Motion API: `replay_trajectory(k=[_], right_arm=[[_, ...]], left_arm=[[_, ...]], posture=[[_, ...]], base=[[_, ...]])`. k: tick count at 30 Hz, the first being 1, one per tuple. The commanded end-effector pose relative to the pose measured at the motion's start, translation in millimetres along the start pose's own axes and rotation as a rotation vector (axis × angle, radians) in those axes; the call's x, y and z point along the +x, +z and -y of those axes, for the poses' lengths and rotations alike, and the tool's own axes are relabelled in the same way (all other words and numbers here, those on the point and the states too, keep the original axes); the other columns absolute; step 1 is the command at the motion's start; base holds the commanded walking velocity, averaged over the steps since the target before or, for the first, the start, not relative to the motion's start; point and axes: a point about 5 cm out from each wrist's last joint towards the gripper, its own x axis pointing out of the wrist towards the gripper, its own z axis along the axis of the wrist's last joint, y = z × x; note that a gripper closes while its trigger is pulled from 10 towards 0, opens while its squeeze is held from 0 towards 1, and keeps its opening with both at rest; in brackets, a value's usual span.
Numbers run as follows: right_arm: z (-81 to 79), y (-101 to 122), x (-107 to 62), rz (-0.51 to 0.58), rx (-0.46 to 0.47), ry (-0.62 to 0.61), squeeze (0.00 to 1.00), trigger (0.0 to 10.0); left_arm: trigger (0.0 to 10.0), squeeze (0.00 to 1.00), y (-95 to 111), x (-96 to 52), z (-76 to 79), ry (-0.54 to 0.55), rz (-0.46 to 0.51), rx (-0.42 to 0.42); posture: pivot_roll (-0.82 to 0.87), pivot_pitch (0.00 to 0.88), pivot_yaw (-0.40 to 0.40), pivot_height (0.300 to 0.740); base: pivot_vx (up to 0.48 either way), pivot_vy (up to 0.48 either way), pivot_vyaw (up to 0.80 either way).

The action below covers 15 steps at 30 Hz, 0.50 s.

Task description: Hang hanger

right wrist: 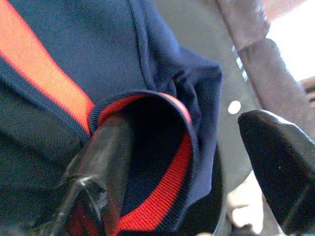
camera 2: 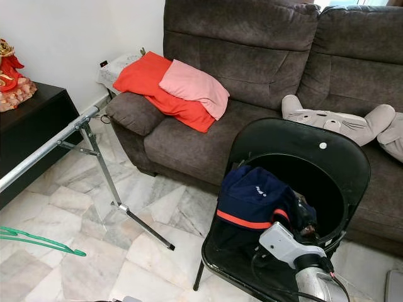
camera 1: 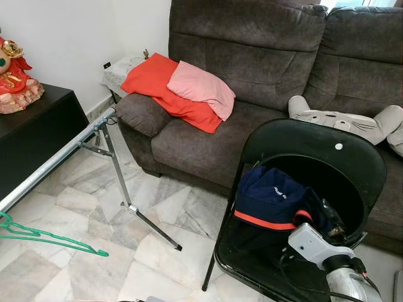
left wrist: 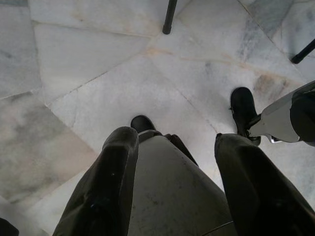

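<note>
A green hanger (camera 1: pixel 53 238) shows at the lower left, its hook end close under the silver rail (camera 1: pixel 60 157) of a clothes rack; I cannot tell whether it hangs from the rail. A navy garment with a red stripe (camera 1: pixel 271 201) lies on a black folding chair (camera 1: pixel 352 157). My right arm (camera 1: pixel 318 246) reaches into it. The right gripper (right wrist: pixel 182 125) is open, with one finger (right wrist: pixel 106 162) tucked inside the garment's red-edged cuff (right wrist: pixel 167 196) and the other outside it. My left gripper (left wrist: pixel 177 137) hangs open over the marble floor.
A brown sofa (camera 1: pixel 264 69) with a red cloth (camera 1: pixel 157 85) and a pink cloth (camera 1: pixel 201 88) stands behind the chair. The rack's leg (camera 1: pixel 135 207) splays across the floor. A black cabinet (camera 1: pixel 38 126) sits at the left, and grey plush slippers (camera 1: pixel 346 119) lie on the sofa.
</note>
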Motion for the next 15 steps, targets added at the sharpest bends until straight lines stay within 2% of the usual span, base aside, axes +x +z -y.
replay_trajectory(k=[1, 2, 3, 4, 11, 12, 15], right_arm=[[-1.5, -6.4, -1.2, -0.053, 0.074, 0.012, 0.0, 3.4], [-2.4, -7.0, -1.3, -0.063, 0.108, 0.017, 0.0, 3.4], [-5.2, -7.5, -2.2, -0.075, 0.149, 0.031, 0.0, 8.4], [-7.0, -7.3, -2.9, -0.081, 0.182, 0.038, 0.0, 10.0], [-7.7, -2.8, -0.8, -0.056, 0.212, 0.043, 0.0, 10.0], [-7.5, 2.5, 3.3, -0.016, 0.202, 0.065, 0.0, 10.0], [-8.9, 5.8, 6.4, 0.014, 0.173, 0.108, 0.0, 10.0]], left_arm=[[10.0, 0.0, -20.4, -3.3, 4.6, -0.02, -0.082, -0.003], [10.0, 0.0, -20.4, -3.3, 4.6, -0.021, -0.082, -0.002], [10.0, 0.0, -20.6, -3.4, 4.4, -0.02, -0.083, -0.001], [10.0, 0.0, -20.7, -3.4, 4.3, -0.02, -0.083, 0.0], [10.0, 0.0, -20.7, -3.5, 3.7, -0.018, -0.083, 0.002], [10.0, 0.0, -20.8, -3.5, 3.7, -0.018, -0.083, 0.002], [10.0, 0.0, -20.7, -3.5, 3.8, -0.019, -0.082, 0.0]], posture=[[-0.02, 0.113, 0.033, 0.74], [-0.02, 0.113, 0.033, 0.74], [-0.02, 0.114, 0.037, 0.74], [-0.02, 0.114, 0.037, 0.74], [-0.02, 0.114, 0.038, 0.74], [-0.02, 0.113, 0.038, 0.74], [-0.02, 0.113, 0.038, 0.74]], base=[[0.0, 0.0, 0.0], [0.0, 0.0, 0.0], [0.0, 0.0, 0.0], [0.0, 0.0, 0.0], [0.0, 0.0, 0.0], [0.0, 0.0, 0.0], [0.0, 0.0, 0.0]])
